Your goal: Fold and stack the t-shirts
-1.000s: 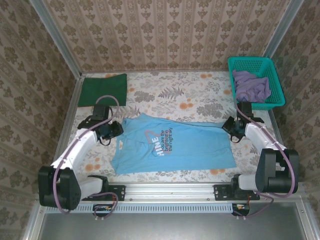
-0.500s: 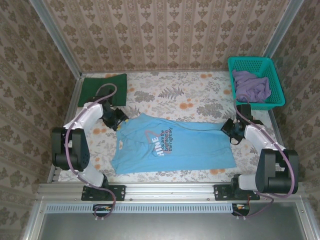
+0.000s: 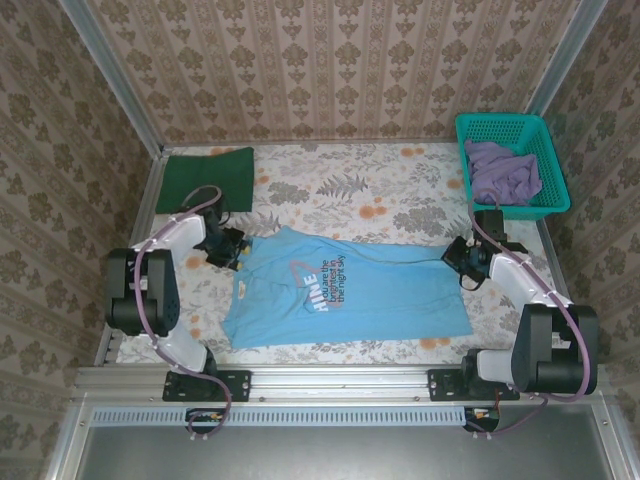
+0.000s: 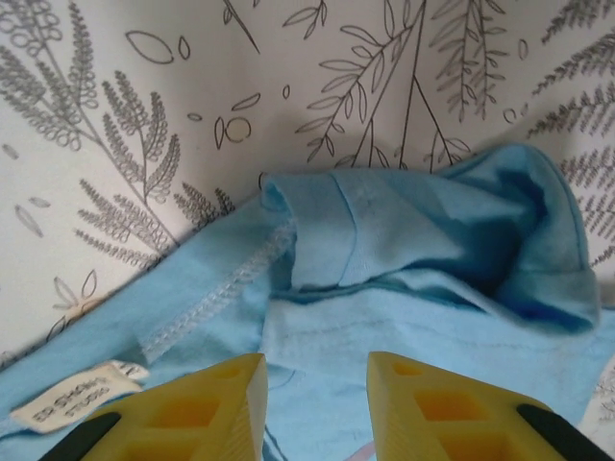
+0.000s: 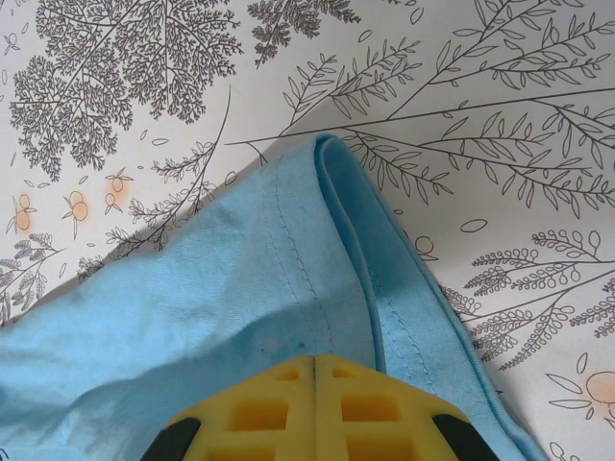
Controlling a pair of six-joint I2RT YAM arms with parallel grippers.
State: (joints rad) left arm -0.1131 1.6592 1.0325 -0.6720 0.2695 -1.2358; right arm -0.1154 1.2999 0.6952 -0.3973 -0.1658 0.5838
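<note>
The light blue t-shirt point(image 3: 345, 295) with dark chest lettering lies spread flat mid-table. My left gripper point(image 3: 236, 248) point(image 4: 317, 384) is open at its left shoulder, yellow fingers point(image 4: 216, 399) straddling the bunched sleeve cloth point(image 4: 432, 240). My right gripper point(image 3: 457, 254) point(image 5: 315, 363) is shut over the shirt's far right hem corner point(image 5: 327, 240); cloth is pinched between its fingers. The dark green t-shirt point(image 3: 205, 178) lies folded at the back left. The dull purple t-shirt point(image 3: 503, 170) is heaped in the teal basket point(image 3: 545, 205).
The basket stands at the back right corner. Patterned walls close the table on three sides, with a metal rail point(image 3: 340, 380) along the near edge. Floral tablecloth point(image 3: 350, 190) lies bare behind the blue shirt.
My left gripper swung back and right from the shirt's left side to its shoulder, then settled slightly nearer. The right gripper stayed put at the hem.
</note>
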